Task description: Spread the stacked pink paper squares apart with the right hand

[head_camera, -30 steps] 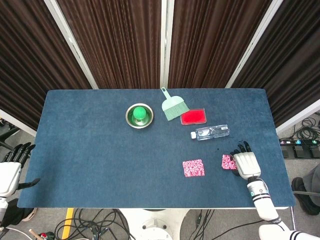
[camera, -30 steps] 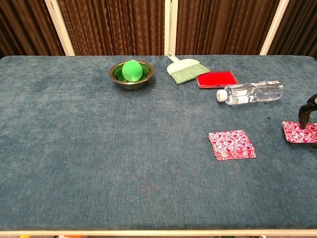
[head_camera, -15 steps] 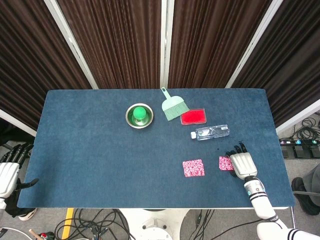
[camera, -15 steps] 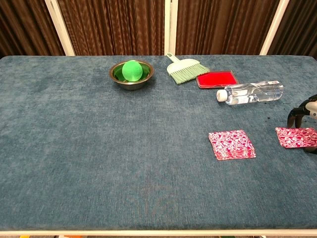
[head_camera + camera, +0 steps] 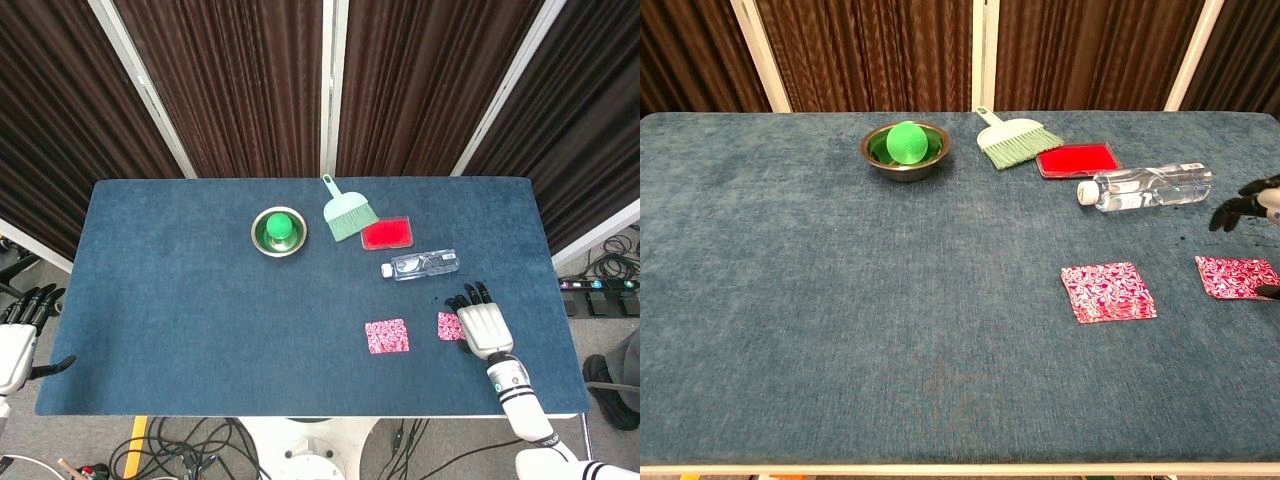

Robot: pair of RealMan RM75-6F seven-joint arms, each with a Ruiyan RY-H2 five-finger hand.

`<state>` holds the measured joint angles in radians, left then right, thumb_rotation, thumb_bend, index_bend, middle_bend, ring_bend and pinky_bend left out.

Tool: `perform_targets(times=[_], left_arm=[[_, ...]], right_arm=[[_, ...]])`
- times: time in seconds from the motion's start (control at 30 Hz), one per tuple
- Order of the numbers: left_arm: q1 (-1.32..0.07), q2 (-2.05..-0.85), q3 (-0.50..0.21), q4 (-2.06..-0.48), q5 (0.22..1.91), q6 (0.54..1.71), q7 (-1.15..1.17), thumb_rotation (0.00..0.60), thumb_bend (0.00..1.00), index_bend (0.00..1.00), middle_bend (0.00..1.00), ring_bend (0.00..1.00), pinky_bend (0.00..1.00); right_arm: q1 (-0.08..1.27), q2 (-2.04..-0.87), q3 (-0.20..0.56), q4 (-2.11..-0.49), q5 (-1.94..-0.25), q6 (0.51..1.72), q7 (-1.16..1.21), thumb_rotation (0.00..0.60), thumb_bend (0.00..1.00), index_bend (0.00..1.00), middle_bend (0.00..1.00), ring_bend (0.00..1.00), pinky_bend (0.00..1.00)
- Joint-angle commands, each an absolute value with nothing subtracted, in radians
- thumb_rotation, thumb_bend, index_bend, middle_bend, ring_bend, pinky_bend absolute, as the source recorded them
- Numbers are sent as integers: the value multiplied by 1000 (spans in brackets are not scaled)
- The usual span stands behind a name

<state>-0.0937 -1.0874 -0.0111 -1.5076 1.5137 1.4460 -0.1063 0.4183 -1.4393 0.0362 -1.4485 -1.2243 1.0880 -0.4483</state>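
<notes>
You have two pink paper squares point(image 5: 1107, 292) point(image 5: 1236, 276) with a white floral print at lower right on the dark blue table cloth point(image 5: 200, 300). Upper centre: a green ball point(image 5: 907, 141) in a silver bowl point(image 5: 880, 160), a mint-green brush point(image 5: 1014, 140), a red pad point(image 5: 1077, 159) and a clear bottle point(image 5: 1150, 186) with a white cap. Your right hand point(image 5: 482, 327) is white with black fingers.

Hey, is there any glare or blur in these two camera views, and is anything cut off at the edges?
Head view: even light, sharp; the right hand covers part of one pink square. Chest view: glints on the water bottle, soft shadows, and the right hand is cut off by the frame's edge.
</notes>
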Motion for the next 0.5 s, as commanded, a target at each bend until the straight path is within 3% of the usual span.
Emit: perform_targets(times=[0.03, 0.33, 0.5], left_arm=[[-92, -1085, -10, -1506, 1517, 1451, -110, 600, 0, 88, 66, 43, 176], [-82, -1072, -7, -1499, 1521, 1466, -135, 600, 0, 88, 66, 43, 176], [-75, -1071, -7, -1481, 1523, 1476, -165, 600, 0, 88, 66, 43, 175]], right_arm=[[437, -1423, 41, -1516, -1259, 1093, -475, 600, 101, 251, 256, 56, 0], [550, -1447, 68, -1648, -1181, 969, -655, 600, 81, 215, 247, 43, 0], [611, -1475, 77, -1672, -1051, 924, -782, 600, 81, 209, 245, 27, 0]])
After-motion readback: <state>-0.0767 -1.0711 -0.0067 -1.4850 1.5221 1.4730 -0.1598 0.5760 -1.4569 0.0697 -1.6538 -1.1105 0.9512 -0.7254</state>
